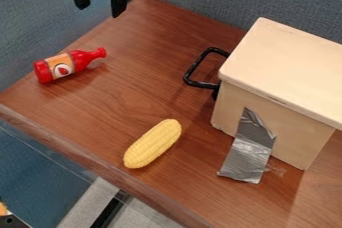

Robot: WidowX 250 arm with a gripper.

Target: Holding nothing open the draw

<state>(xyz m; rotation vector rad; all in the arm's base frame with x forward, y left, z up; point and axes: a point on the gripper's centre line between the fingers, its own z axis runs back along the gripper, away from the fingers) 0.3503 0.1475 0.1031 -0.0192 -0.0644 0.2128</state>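
Note:
The black gripper [99, 8] hangs at the top left, above the table's back corner, its two fingers spread apart with nothing between them. A pale wooden box with a drawer [270, 117] stands at the right. Its black handle [194, 68] sticks out from the left side, below and to the right of the gripper and apart from it. The drawer's front is mostly turned out of sight, and it looks closed.
A red toy bottle [69, 64] lies at the left of the brown table [143, 92]. A yellow toy corn cob [153, 143] lies near the front edge. Silver tape [250, 151] runs from the box onto the table. Blue-grey partitions stand behind.

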